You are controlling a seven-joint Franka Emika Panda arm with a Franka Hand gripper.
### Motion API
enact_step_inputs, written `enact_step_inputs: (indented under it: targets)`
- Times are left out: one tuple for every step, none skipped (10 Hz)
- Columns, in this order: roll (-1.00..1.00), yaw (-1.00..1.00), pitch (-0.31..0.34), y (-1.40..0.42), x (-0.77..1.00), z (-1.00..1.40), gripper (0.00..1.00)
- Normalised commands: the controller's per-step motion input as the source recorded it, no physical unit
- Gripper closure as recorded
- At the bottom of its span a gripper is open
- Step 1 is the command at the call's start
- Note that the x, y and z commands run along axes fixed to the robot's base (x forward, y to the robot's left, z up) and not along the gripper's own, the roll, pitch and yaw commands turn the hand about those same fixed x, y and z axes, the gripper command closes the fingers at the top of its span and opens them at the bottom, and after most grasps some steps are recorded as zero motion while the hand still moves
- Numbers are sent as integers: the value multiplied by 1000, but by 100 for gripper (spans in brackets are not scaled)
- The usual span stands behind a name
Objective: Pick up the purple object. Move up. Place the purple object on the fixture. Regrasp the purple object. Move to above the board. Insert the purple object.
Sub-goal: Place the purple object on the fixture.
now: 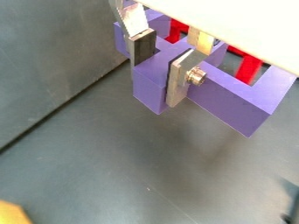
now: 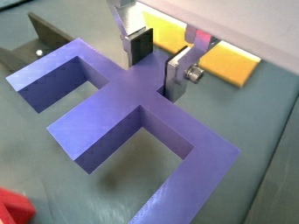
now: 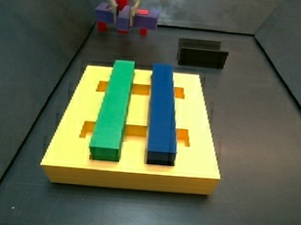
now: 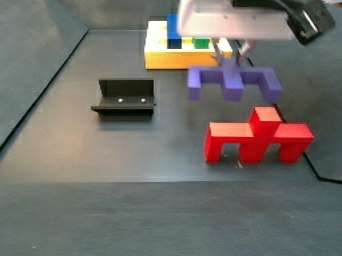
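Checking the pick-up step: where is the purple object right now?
In a side view the purple object is held above the floor between the board and the red piece, the gripper straddling its post.

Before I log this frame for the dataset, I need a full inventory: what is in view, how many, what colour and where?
Purple object: one, purple, held above the floor between the board and the red piece, its post between the hand's fingers.
Red piece: one, red, on the floor beside the purple object.
Board: one, yellow, on the floor.
Green bar: one, lying lengthwise on the board.
Blue bar: one, beside the green bar on the board.
Fixture: one, black, apart on the floor.
Hand: one, silver fingers, over the purple object.
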Motion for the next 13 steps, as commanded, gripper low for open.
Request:
enact_step_inputs:
  targets:
    - [-786, 0, 389, -69, 803, 466, 100]
    - [-800, 0, 349, -89, 814, 409, 100]
    - [-769, 0, 240, -109, 863, 286, 100]
    - [-757, 0, 214, -114, 880, 260, 100]
    - [-691, 0, 97, -123, 889, 157, 100]
    - [-549, 0, 0, -166, 843, 83, 100]
    - [-363, 31, -29, -220, 817, 0, 100]
    - [-100, 89, -189, -274, 746, -89, 100]
    - [-11, 114, -289, -229, 711, -194, 100]
    - [0, 134, -406, -197, 620, -274, 100]
    - [0, 83, -589, -163, 483, -351, 100]
    - [-189, 17, -540, -37, 591, -320, 100]
    - [-691, 0, -280, 80, 834, -86, 100]
